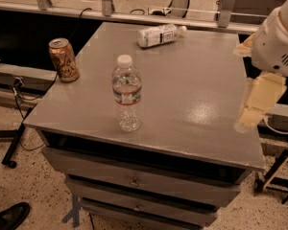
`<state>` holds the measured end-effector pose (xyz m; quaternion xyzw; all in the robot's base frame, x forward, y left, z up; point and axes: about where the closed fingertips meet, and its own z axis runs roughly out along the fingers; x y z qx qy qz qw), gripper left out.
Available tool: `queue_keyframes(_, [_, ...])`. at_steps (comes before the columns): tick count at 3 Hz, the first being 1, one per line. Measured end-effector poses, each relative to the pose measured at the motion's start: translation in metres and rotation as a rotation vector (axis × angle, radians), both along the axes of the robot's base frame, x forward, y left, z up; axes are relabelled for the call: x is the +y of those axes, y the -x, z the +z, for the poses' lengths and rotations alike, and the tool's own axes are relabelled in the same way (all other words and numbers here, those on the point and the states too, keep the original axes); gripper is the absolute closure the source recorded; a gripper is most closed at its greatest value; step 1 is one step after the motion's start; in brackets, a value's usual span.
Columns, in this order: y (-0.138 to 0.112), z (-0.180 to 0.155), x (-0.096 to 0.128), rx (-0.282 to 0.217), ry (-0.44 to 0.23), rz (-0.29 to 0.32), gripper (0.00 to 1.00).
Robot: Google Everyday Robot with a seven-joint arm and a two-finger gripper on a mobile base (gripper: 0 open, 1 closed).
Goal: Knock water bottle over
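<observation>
While the water bottle is standing upright near the front-left of the grey cabinet top, the gripper is hovering at the right edge, well apart from it and holding nothing; it is open. The robot is judged to be at the approach step, the knock not yet begun. The next move is calling for a leftward sweep into the bottle's upper half. A gold can is sitting at the left edge and a white-labelled bottle is lying at the back, neither blocking the path.
</observation>
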<state>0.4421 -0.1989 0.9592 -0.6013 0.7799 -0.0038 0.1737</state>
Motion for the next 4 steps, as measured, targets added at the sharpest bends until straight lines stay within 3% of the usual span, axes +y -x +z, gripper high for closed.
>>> queue_keyframes(2, [-0.012, -0.045, 0.061, 0.042, -0.227, 0.02, 0.0])
queue_keyframes(3, [-0.018, -0.062, 0.094, 0.047, -0.384, 0.041, 0.0])
queue_keyframes(4, [-0.027, -0.07, 0.126, 0.019, -0.54, 0.077, 0.0])
